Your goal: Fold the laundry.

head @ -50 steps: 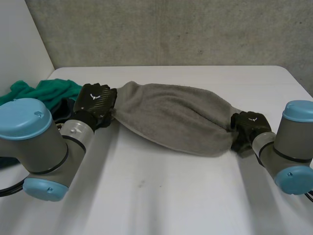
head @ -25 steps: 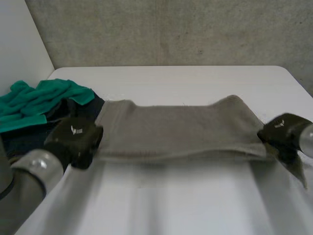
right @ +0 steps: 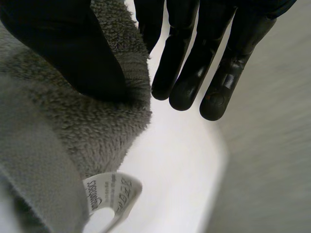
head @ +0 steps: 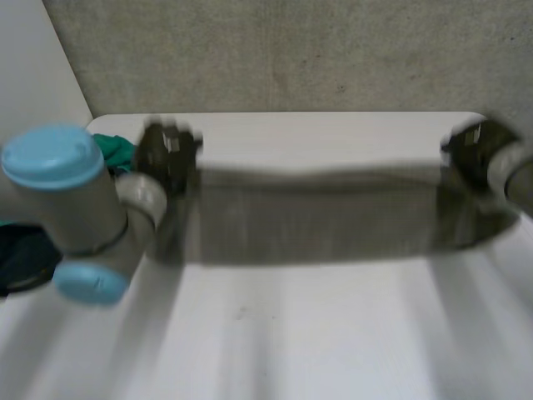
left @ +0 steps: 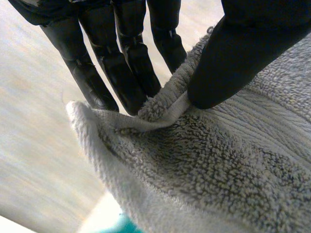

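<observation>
1. White table (head: 291, 333) up front, concrete wall (head: 291, 50) behind, and the grey towel (head: 316, 221) is up in the air, stretched left to right between the two hands.
2. Big change from a second ago: back then the towel hung slack and slanting between the hands. Now it hangs as a flat, wide band, its top edge pulled nearly straight.
3. Both hands have gone up and toward the far side since half a second ago. The left hand (head: 166, 154) is at the towel's upper left corner and the right hand (head: 470, 150) at its upper right corner.
4. Left wrist view: the thumb (left: 243, 53) clamps the towel's hem against the straight fingers (left: 121, 63), a firm pinch on the corner.
5. Right wrist view: the thumb (right: 63, 48) digs into the pile and holds the towel's edge against the finger next to it. The other fingers (right: 194, 63) stick out straight past the cloth.
6. A white label (right: 109, 194) dangles from the towel's edge below the right hand.
7. The left arm (head: 75, 208) has swung back in at the left and now covers most of the green cloth (head: 117, 150). A dark cloth (head: 21, 254) peeks out beside it.
</observation>
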`<state>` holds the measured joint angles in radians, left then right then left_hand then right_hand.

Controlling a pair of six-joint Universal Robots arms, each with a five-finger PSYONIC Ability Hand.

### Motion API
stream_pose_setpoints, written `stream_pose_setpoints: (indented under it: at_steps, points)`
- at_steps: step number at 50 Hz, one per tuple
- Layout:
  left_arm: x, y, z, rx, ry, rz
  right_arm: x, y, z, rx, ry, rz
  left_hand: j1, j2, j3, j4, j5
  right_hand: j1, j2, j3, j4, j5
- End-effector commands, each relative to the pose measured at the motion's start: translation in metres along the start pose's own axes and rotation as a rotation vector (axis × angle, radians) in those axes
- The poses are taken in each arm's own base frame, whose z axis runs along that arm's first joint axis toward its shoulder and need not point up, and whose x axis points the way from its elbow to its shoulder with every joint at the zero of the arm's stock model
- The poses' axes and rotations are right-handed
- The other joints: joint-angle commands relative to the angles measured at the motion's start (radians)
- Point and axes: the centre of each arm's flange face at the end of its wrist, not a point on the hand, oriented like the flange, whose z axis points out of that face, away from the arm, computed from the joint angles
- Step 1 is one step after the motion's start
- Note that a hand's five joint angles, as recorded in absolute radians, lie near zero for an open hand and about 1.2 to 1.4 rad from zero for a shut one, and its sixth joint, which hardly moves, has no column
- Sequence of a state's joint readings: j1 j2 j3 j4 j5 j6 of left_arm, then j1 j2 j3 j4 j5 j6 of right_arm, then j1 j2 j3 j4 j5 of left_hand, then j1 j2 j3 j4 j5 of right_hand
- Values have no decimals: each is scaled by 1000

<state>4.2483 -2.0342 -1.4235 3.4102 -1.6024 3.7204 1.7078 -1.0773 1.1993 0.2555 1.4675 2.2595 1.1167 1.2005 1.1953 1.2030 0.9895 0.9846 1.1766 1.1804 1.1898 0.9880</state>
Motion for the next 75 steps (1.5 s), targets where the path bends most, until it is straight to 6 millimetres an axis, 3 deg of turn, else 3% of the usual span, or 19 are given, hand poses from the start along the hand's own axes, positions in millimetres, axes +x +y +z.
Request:
stream_pose_setpoints:
  at_steps: [1,2,5,9,20,23,30,32,36,39,42,43,45,47,52,54,58,65,75]
  points:
    - [-93,-115,46,566,-429,26,103,-115,5,541,531,-12,280,196,201,193,232,412,220,216,206,234]
    - [-108,-132,45,671,-512,24,109,-122,3,581,571,-16,280,196,201,193,232,412,220,216,206,234]
    - [-126,-150,42,808,-615,19,129,-146,-4,757,724,-25,280,196,201,193,232,412,220,216,206,234]
    - [-113,-136,46,746,-562,11,118,-148,0,783,681,-34,280,196,201,193,232,412,220,216,206,234]
    - [-51,-34,44,357,-297,-31,62,-94,36,580,453,-6,280,196,201,193,232,412,220,216,206,234]
    - [-22,5,46,253,-221,-20,32,-66,55,484,349,6,280,196,201,193,232,412,220,216,206,234]
    - [21,67,40,50,-95,-8,-52,5,86,232,35,32,280,196,201,193,232,412,220,216,206,234]
    - [27,78,32,-15,-58,5,-59,12,85,194,-1,34,280,196,201,193,232,412,220,216,206,234]
    - [38,90,7,-147,31,35,-73,25,69,83,-120,46,280,196,201,193,232,412,220,216,206,234]
    - [31,81,-14,-199,69,65,-79,27,38,-19,-226,50,280,196,201,193,232,412,220,216,206,234]
    - [21,65,-50,-264,122,110,-68,23,-2,-98,-295,61,280,196,201,193,232,412,220,216,206,234]
    - [18,59,-73,-312,166,132,-64,24,-12,-120,-308,65,280,196,201,193,232,412,220,216,206,234]
    - [17,56,-90,-349,200,145,-50,30,-39,-181,-323,73,280,196,201,193,232,412,220,216,206,234]
    - [16,50,-121,-415,269,175,-44,35,-55,-208,-338,55,280,196,201,193,232,412,220,216,206,234]
    - [22,46,-160,-512,405,214,-40,45,-82,-251,-390,-80,280,196,201,193,232,412,220,216,206,234]
    - [23,45,-158,-503,406,223,-43,47,-83,-253,-402,-127,280,196,201,193,232,412,220,216,206,234]
    - [23,43,-127,-424,338,224,-44,49,-72,-247,-397,-113,280,196,201,193,232,412,220,216,206,234]
    - [29,48,-54,-248,190,206,-43,52,-4,-184,-258,-72,280,196,201,193,232,412,220,216,206,234]
    - [47,50,26,-37,52,219,-40,41,49,-103,-79,-109,280,196,201,193,232,412,220,216,206,234]
